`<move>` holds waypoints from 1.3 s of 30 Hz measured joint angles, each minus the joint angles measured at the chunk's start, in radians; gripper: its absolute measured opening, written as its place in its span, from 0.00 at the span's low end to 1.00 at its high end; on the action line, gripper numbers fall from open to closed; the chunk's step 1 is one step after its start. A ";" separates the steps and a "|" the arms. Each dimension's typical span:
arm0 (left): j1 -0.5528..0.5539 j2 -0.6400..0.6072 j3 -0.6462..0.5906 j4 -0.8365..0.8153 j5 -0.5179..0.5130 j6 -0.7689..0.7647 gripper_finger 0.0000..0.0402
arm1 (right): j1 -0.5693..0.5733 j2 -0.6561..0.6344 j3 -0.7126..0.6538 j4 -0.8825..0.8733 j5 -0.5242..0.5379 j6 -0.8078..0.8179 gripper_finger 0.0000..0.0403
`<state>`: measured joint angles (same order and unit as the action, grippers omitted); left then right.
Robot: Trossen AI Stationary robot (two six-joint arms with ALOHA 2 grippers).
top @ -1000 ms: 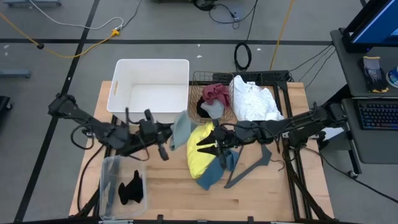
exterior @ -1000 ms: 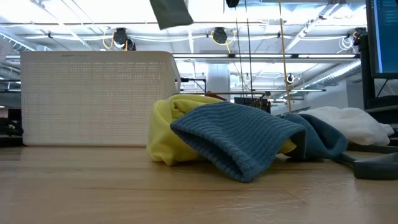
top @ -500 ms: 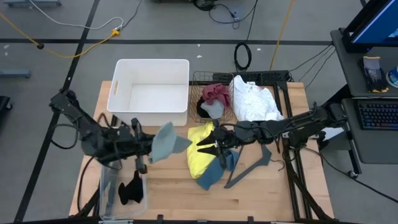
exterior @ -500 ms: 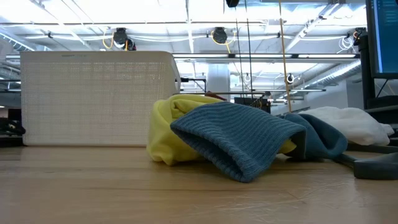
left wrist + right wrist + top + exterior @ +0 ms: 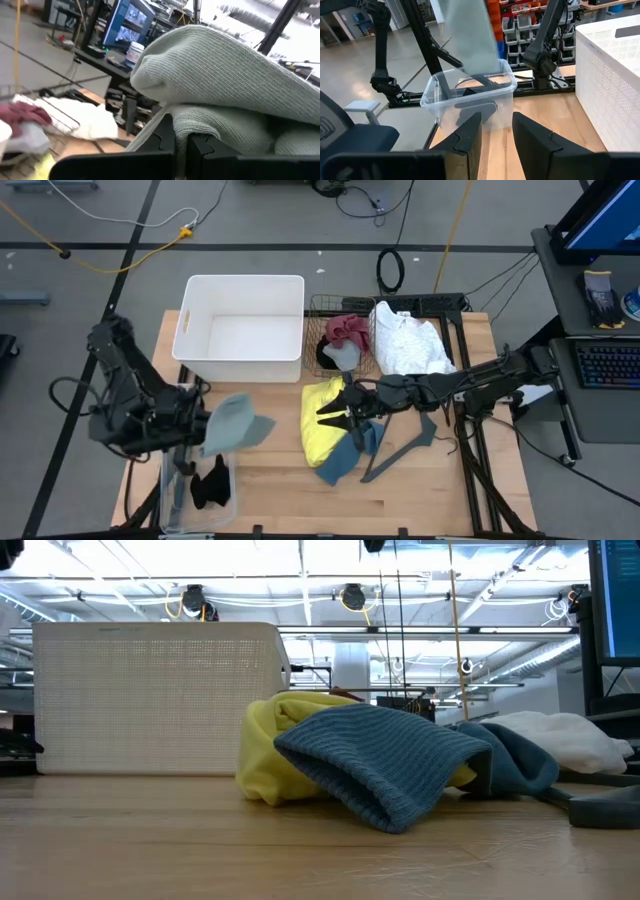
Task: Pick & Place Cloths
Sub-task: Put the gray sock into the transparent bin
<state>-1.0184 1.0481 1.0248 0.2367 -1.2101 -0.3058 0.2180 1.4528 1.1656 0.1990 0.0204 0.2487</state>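
Note:
My left gripper [image 5: 200, 432] is shut on a small grey-green cloth [image 5: 233, 424], up in the air by the far right corner of a clear plastic bin [image 5: 196, 480]. A black cloth [image 5: 211, 484] lies in that bin. The right wrist view shows the grey-green cloth [image 5: 468, 37] hanging over the clear bin [image 5: 470, 92]. My right gripper [image 5: 326, 412] is open, hovering over the yellow cloth [image 5: 318, 428] at mid-table. The blue-teal cloth [image 5: 345, 458] lies against the yellow one. A white cloth [image 5: 408, 342] lies at the far right. Maroon [image 5: 347, 329] and grey [image 5: 345, 356] cloths sit in a wire basket. My left gripper holds the grey-green cloth by a fold [image 5: 196, 125] pinched between its two fingers [image 5: 167, 136]. The rest of the cloth [image 5: 215, 65] bulges up over and past the fingers in several layers. The cloth is lifted clear of the table and hangs above the clear bin.
A white perforated bin [image 5: 240, 328] stands at the far left, and it fills the left of the low view [image 5: 150, 695]. A dark grey hanger [image 5: 402, 448] lies right of the blue-teal cloth. Bare wood runs along the near edge [image 5: 400, 500].
My left gripper has carried the grey-green cloth from beside the yellow cloth toward the table's left and near edges, to above the clear bin. It rose too: the cloth left the top of the low view. The cloth has swung from hanging narrow to spread out.

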 joint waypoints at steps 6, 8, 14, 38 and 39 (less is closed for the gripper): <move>-0.087 0.000 0.000 -0.003 -0.057 -0.142 0.00 | 0.000 0.000 0.000 -0.084 0.000 -0.010 0.25; -0.110 0.000 0.000 -0.008 -0.057 -0.191 0.00 | 0.000 0.000 0.000 -0.113 0.000 -0.011 0.25; -0.175 0.000 0.000 -0.010 -0.058 -0.340 0.00 | 0.000 -0.008 -0.001 -0.197 0.000 -0.058 0.23; -0.276 0.001 0.001 -0.771 0.256 -1.546 0.00 | -0.002 -0.042 -0.001 -0.229 0.003 -0.123 0.22; -0.271 0.001 0.001 -0.820 0.319 -1.609 0.00 | -0.002 -0.042 -0.001 -0.229 0.003 -0.120 0.22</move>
<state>-1.2890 1.0489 1.0256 -0.5829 -0.8907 -1.9147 0.2157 1.4105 1.1648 -0.0300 0.0238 0.1287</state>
